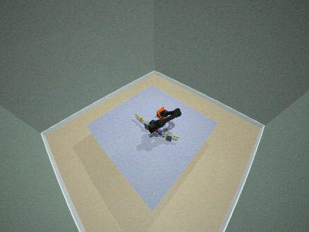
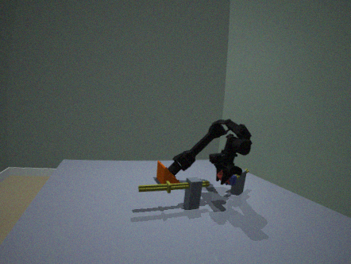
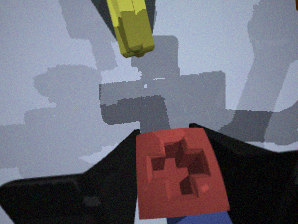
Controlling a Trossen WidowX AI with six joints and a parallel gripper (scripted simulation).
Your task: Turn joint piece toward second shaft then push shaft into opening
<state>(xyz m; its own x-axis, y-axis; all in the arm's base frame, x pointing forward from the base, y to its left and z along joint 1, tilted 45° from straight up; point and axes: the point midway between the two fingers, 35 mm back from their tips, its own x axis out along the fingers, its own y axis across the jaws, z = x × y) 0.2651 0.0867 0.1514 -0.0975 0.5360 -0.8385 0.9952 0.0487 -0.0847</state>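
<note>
The red joint piece [image 3: 150, 202] [image 2: 219, 175] has a cross-shaped opening, which faces the wrist camera. My gripper [image 3: 164, 131] is shut on it, with a black finger on either side. A blue hinge part [image 3: 205, 219] [image 2: 233, 180] [image 1: 160, 133] joins it to the first shaft [image 1: 175, 137], fixed in a grey block [image 2: 238, 185] [image 1: 168, 138]. The second shaft [image 3: 135, 30] [image 2: 152, 188] [image 1: 139, 117], yellow and ribbed, runs through the other grey block [image 2: 192, 196]. Its end is apart from the red piece, with a gap between. Whether the opening lines up exactly with it I cannot tell.
The orange base [image 1: 160, 112] [image 2: 164, 173] of the black arm stands behind the shafts in the exterior view. The arm arches over to the joint. The second shaft carries a yellow collar [image 2: 168, 187] on its outer part. Shadows lie on the pale blue table top [image 1: 150, 175].
</note>
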